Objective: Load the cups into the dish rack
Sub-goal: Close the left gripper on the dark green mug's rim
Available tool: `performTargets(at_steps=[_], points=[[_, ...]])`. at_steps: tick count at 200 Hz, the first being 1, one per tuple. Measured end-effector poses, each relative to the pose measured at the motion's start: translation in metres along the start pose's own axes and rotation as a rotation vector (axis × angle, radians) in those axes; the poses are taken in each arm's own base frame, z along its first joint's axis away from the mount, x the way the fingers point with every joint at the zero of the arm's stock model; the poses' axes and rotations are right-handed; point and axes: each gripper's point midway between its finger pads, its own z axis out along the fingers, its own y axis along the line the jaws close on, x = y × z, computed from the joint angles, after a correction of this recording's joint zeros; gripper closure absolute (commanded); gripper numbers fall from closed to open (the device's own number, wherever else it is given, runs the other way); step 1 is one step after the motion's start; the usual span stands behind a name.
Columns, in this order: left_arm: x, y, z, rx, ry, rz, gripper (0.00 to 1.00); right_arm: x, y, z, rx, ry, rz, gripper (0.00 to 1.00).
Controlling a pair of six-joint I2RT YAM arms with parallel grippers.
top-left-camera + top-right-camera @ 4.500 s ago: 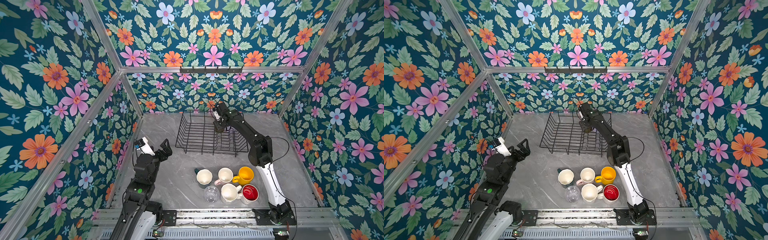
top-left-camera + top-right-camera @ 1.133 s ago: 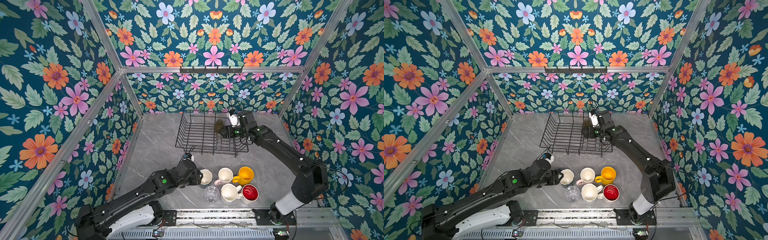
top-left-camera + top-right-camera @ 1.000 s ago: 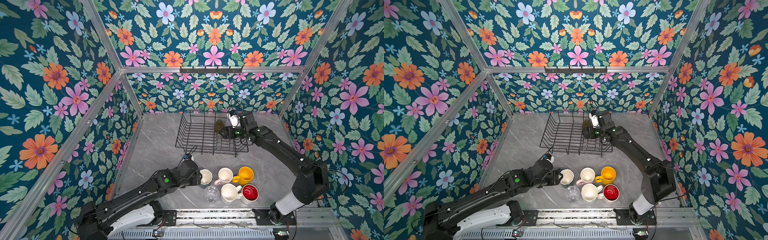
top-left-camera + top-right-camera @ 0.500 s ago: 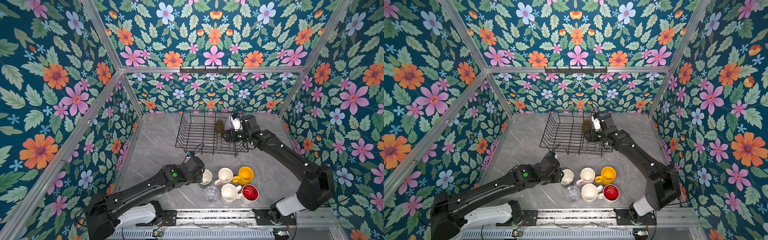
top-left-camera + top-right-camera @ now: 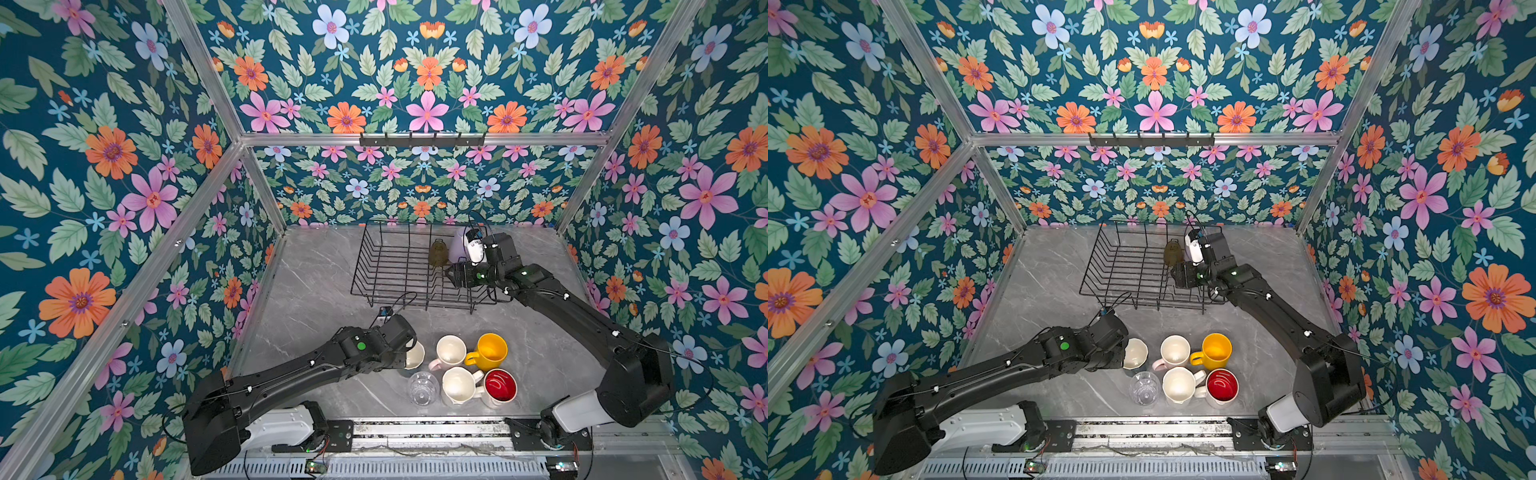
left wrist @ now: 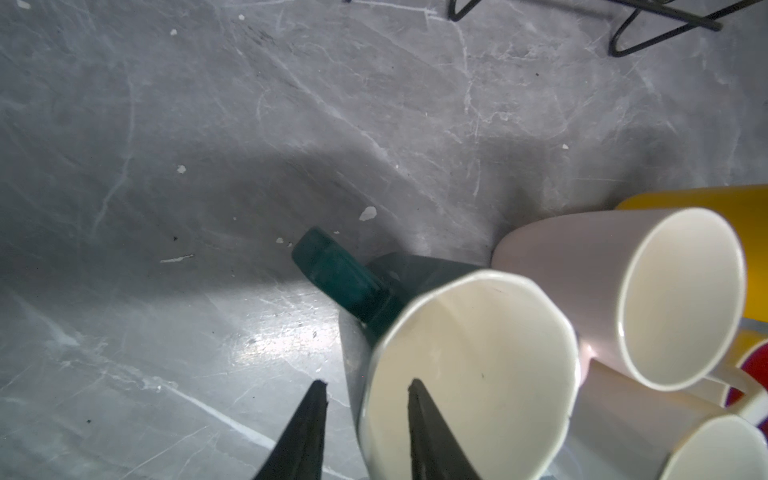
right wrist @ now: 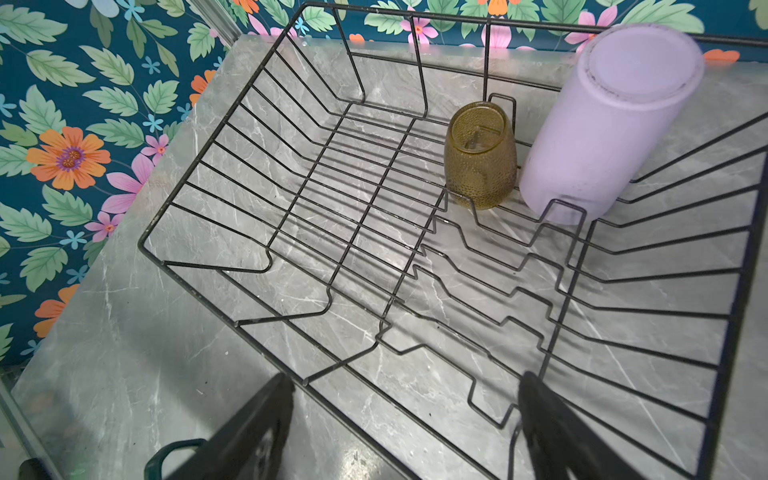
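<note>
Left gripper (image 6: 366, 382) is narrowly open, fingers astride the rim of the dark teal mug (image 6: 478, 365), one inside and one outside. The outer one looks just clear of the wall, hard to say.

The mug is near the worktop's (image 5: 316, 282) front edge, next to the pink mug (image 5: 451, 351), yellow mug (image 5: 490, 351), clear glass (image 5: 422, 386), cream mug (image 5: 459, 384) and red-lined mug (image 5: 500, 384).

Right gripper (image 7: 405, 377) is spread wide and empty, over the right end of the dish rack (image 5: 395, 270). Olive glass (image 7: 480, 158) and lilac tumbler (image 7: 602, 124) sit inverted in its far right corner.

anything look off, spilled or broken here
Nothing spilled or broken. The olive-brown glass and lilac tumbler stand mouth-down in the dish rack, as they should. The only oddity: small white flecks on the table by the dark teal mug.
</note>
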Motion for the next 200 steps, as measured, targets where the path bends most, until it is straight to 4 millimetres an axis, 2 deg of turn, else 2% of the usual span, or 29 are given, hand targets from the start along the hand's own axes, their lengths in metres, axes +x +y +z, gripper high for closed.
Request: performTargets(at_steps=[84,119,163,192,200], points=[[-0.013,0.004,0.005,-0.058,-0.047,-0.009,0.78,-0.001,0.001,-0.002,-0.003,-0.006,0.002,0.16],[-0.014,0.004,0.01,-0.069,-0.048,-0.009,0.79,-0.001,0.002,-0.002,-0.006,-0.006,0.003,0.16],[-0.015,0.005,0.014,-0.074,-0.048,-0.003,0.87,-0.002,0.002,-0.002,-0.01,-0.006,0.003,0.16],[-0.018,0.008,0.012,-0.078,-0.06,-0.008,1.0,-0.002,0.002,-0.002,-0.011,-0.008,0.006,0.16],[-0.019,0.009,0.011,-0.078,-0.067,-0.012,1.0,-0.002,0.003,-0.002,-0.011,-0.009,0.005,0.16]])
